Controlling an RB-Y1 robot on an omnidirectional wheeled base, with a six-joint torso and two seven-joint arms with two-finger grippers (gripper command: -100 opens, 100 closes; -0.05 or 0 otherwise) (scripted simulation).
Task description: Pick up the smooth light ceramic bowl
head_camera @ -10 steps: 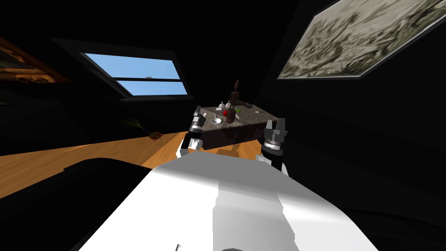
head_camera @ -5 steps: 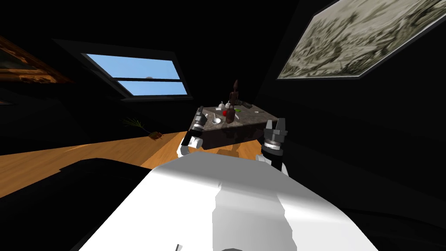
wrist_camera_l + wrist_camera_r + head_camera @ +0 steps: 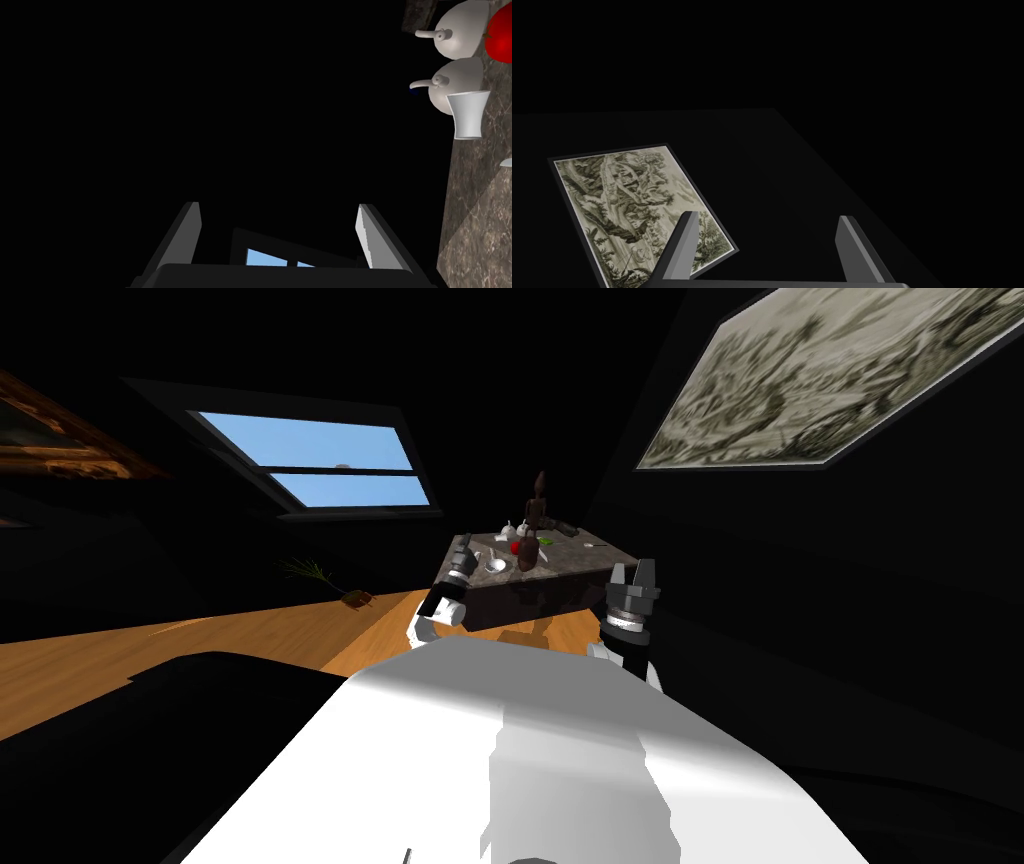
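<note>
A small pale bowl [image 3: 497, 565] sits on the near left part of a dark marbled table [image 3: 570, 560]. My left gripper [image 3: 463, 548] hovers at the table's near left corner, a little left of the bowl and apart from it. In the left wrist view this gripper [image 3: 280, 225] is open and holds nothing, with the table's edge [image 3: 470, 210] off to one side of it. A white sliver [image 3: 507, 162] at that picture's border may be the bowl. My right gripper [image 3: 633, 570] hangs open before the table's right corner, also open in its wrist view [image 3: 767, 235].
On the table stand two white spouted pots [image 3: 452, 82], a white cup [image 3: 469, 114], a red apple [image 3: 500, 35], a dark brown vase [image 3: 529, 553] and a tall dark figurine [image 3: 540, 503]. A plant [image 3: 345, 593] lies on the wooden floor [image 3: 250, 633] to the left.
My left gripper has moved slightly right and down, closer to the table's near left corner. The right arm and the things on the table have kept still.
</note>
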